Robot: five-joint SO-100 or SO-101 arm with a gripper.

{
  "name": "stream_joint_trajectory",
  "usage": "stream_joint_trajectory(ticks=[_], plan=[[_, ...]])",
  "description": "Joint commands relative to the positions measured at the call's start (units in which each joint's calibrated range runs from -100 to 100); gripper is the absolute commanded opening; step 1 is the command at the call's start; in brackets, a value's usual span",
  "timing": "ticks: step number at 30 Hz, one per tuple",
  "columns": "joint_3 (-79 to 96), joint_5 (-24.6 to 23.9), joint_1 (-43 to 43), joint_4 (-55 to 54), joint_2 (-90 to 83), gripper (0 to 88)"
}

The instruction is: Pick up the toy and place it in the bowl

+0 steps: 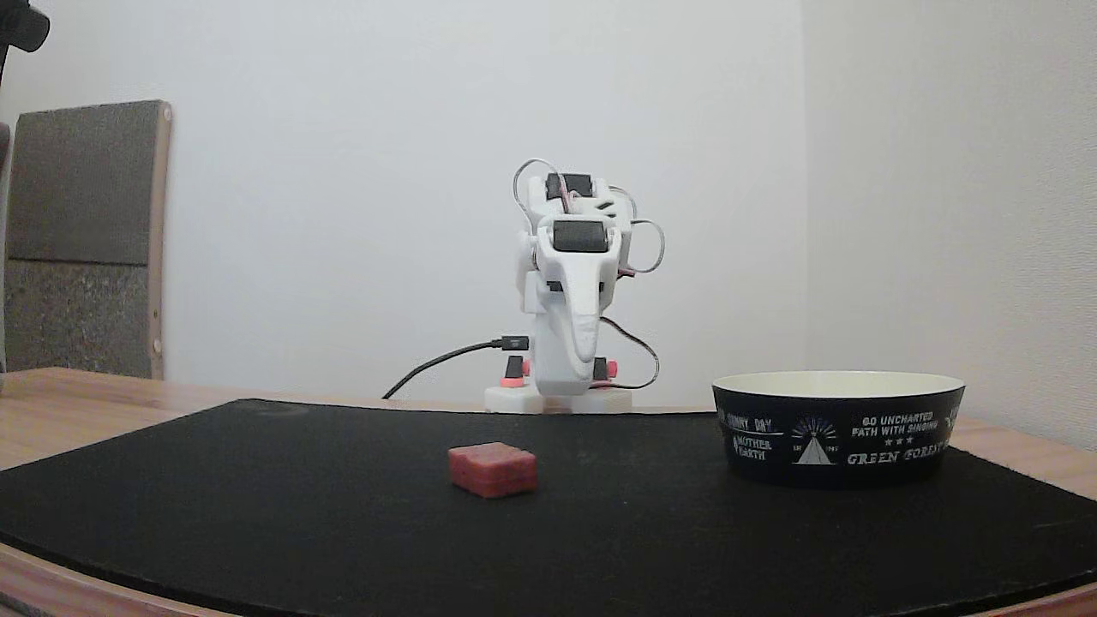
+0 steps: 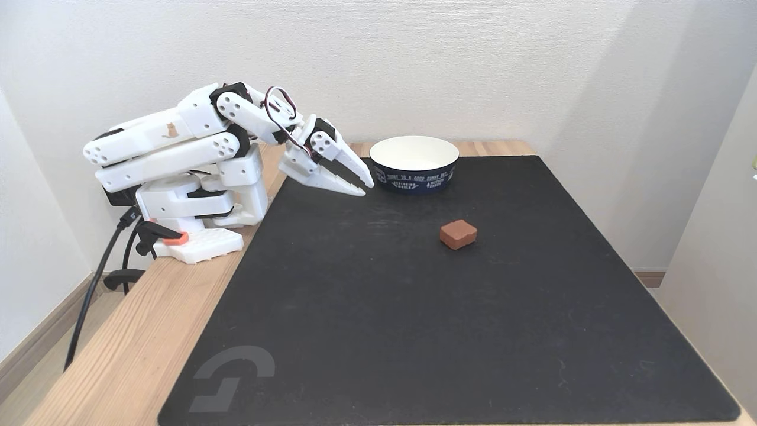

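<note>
White arm reaches out over the mat near the bowl, gripper (image 2: 362, 184) pressed together and empty; red toy (image 2: 458, 234) waits untouched on the black mat (image 2: 414, 331), well apart from the bowl (image 2: 414, 177).

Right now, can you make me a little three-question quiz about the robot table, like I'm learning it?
1. True or false: the toy is already inside the bowl.
2. What does the toy lie on? A) bare wood B) black mat C) a plate
3. Fill in: the tool hangs above the mat with its tips beside the ____.

Key: 1 false, the toy lies apart from the bowl; 2 B; 3 bowl.
</note>
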State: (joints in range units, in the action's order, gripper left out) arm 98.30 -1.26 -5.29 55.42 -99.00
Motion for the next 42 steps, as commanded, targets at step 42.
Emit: stream_joint_trajectory(ticks=[42], plan=[[-53.91, 18.22, 22.39, -2.08, 62.78, 35.7]])
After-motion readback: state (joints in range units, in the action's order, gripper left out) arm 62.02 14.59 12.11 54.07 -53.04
